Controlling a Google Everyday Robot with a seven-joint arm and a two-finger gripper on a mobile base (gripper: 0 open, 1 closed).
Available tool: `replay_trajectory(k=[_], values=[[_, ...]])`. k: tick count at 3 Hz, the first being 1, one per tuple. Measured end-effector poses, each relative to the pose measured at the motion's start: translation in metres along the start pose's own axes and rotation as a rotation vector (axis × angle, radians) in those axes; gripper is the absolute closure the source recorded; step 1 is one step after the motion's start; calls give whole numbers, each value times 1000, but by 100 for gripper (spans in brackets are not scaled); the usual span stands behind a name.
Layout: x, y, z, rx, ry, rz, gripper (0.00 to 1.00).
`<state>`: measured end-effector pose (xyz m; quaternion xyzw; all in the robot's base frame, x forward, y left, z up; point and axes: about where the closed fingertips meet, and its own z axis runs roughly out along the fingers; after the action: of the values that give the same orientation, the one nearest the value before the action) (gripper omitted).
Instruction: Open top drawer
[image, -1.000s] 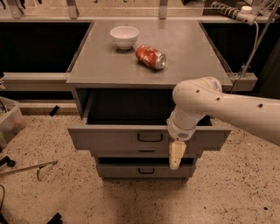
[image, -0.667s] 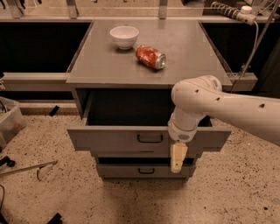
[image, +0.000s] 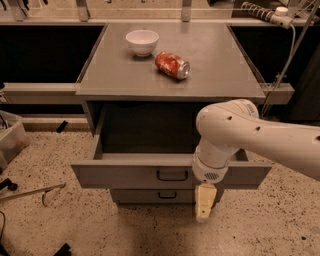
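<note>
The top drawer (image: 125, 175) is a wide grey metal drawer that stands pulled out from the cabinet, its dark inside showing. Its small black loop handle (image: 172, 175) is at the centre of the front. My gripper (image: 205, 202) hangs from the white arm just right of and below the handle, in front of the drawer's lower edge. It does not seem to be on the handle.
A narrower drawer front (image: 145, 196) with a like handle sits below. On the cabinet top (image: 220, 75) stand a white bowl (image: 142, 41) and a red can (image: 172, 65) on its side. A bin (image: 11, 140) and loose tools lie on the floor at left.
The top drawer has slid further out towards the camera. My gripper has moved towards the camera with it.
</note>
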<state>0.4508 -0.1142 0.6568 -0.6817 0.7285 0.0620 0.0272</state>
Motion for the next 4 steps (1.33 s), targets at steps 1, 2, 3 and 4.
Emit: replay_trajectory(k=[1,2,3,4], values=[[0,1,0,-3,0,-2,0],[3,12,-1,-26,4,-4,0],[8,47,-3,-83,3,3,0],[11,87,-8,-149,1,1,0]])
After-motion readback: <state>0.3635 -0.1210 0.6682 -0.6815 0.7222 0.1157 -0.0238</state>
